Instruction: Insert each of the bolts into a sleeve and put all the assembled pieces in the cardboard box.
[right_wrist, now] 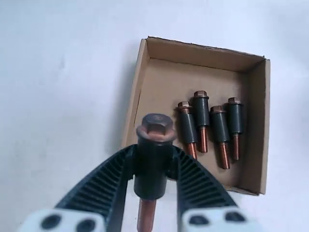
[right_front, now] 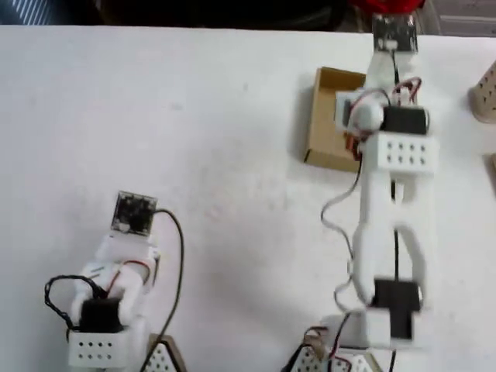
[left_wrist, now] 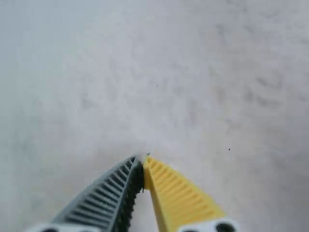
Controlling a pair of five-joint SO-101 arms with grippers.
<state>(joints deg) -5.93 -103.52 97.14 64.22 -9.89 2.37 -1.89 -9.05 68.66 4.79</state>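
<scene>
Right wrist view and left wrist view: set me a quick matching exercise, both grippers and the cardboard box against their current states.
Column A
1. left gripper
2. right gripper
3. open brown cardboard box

Column B
a. holds four copper bolts in black sleeves, lying side by side
b. jaws shut, empty, over the white table
c. jaws shut on a copper bolt in a black sleeve

Pairs: 1-b, 2-c, 3-a
</scene>
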